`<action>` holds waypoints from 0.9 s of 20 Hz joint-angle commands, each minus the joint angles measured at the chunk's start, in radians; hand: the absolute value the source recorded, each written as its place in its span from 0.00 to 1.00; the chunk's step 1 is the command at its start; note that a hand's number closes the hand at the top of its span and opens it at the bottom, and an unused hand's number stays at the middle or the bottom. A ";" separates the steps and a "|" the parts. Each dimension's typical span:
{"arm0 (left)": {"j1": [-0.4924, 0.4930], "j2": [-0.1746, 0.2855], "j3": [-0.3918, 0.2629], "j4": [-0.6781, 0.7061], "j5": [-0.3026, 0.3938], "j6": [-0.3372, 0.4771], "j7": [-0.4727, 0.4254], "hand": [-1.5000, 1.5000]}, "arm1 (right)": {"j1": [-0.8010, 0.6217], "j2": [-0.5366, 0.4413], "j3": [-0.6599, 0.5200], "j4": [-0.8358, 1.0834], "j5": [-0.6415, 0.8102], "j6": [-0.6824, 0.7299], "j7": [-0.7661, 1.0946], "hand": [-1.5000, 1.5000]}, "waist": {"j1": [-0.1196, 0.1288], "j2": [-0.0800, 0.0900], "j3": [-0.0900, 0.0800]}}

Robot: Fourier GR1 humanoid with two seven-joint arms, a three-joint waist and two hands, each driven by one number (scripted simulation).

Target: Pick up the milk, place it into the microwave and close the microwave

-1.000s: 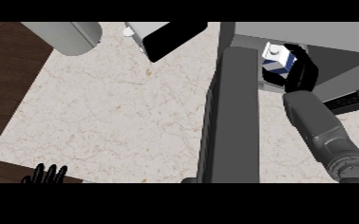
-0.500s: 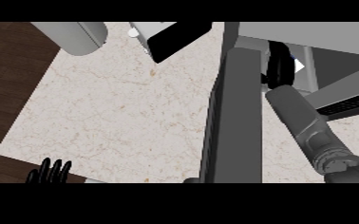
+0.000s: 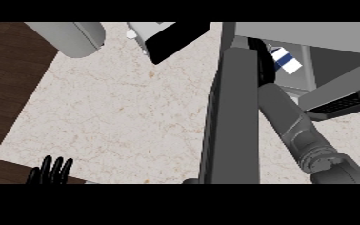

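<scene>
Beyond the microwave door [image 3: 232, 119], the milk [image 3: 285, 59] is sitting inside the microwave [image 3: 309, 31] beside your right hand [image 3: 265, 64]; you cannot tell its grip. Your left hand [image 3: 51, 170] is resting open, lower left.

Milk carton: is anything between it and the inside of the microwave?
Nothing visible. The white, blue-striped milk carton is already past the open dark grey microwave door, at the mouth of the grey microwave.
</scene>
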 commanded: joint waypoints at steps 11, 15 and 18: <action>0.022 0.011 0.030 -0.021 0.024 -0.005 0.003 0.00 | 0.109 0.033 -0.184 -0.114 -0.194 0.366 -0.223 0.00 | -0.080 -0.024 0.000; 0.064 0.015 0.011 -0.005 0.000 -0.026 -0.033 0.00 | 0.149 0.062 -0.214 -0.105 -0.225 0.441 -0.276 0.00 | -0.090 -0.037 -0.003; 0.071 0.017 0.028 -0.052 0.021 -0.009 -0.006 0.00 | 0.194 0.051 -0.227 -0.096 -0.237 0.499 -0.325 0.00 | -0.098 -0.039 -0.003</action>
